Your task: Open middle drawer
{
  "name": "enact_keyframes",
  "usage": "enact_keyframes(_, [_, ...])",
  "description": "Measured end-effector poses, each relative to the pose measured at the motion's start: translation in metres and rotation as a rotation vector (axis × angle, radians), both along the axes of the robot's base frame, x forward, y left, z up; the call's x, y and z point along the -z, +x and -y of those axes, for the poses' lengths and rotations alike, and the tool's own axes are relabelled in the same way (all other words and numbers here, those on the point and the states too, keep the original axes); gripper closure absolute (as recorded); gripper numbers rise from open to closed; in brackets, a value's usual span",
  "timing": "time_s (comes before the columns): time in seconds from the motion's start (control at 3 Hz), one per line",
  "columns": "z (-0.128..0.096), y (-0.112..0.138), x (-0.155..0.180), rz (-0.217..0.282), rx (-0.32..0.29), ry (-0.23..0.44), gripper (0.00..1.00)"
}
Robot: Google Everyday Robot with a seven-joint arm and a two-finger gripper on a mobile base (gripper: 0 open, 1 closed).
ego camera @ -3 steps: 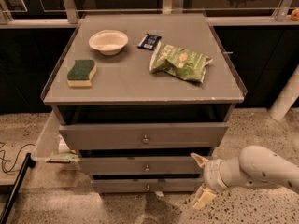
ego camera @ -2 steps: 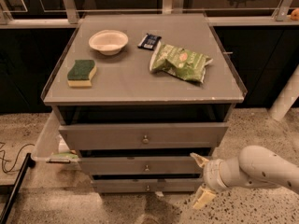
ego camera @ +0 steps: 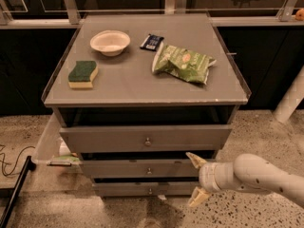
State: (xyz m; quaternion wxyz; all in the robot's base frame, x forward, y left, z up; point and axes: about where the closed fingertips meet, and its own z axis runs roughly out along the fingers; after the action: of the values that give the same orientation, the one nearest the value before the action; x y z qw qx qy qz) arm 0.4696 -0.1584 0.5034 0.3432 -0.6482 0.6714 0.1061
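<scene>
Gripper (ego camera: 195, 178) hovers at the right end of the middle drawer (ego camera: 118, 168), between top drawer (ego camera: 104, 137) and bottom drawer (ego camera: 118, 189) — fingers (ego camera: 194, 158) spread wide, holding nothing (likely readied for the knob (ego camera: 149, 170)).

Worktop (ego camera: 137, 87): grey, flat, square cabinet top with a low raised rim. Lying directly on it are four items, all apart from one another. Bowl (ego camera: 110, 42): cream, shallow, upright, toward the back-left corner. Sponge (ego camera: 83, 74): green over yellow, near the left edge, forward of the bowl. Small dark packet (ego camera: 151, 42): flat, near the middle of the back edge. Green snack bag (ego camera: 183, 63): crumpled, right of centre, reaching toward the right edge, just beside the packet. Gripper (ego camera: 195, 179): below the front edge toward the front-right corner, fingers spread apart, off the worktop.
</scene>
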Motion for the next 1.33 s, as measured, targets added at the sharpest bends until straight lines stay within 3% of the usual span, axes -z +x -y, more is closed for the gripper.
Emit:
enact_keyframes(0.33, [-0.001,0.014,0.02,0.094,-0.017,-0.032,0.0])
enact_keyframes(0.67, [0.007,0.024,0.038,0.156,-0.018,-0.076,0.0])
enact_keyframes(1.33, [0.023,0.048,0.058,0.174,-0.036,-0.09,0.0])
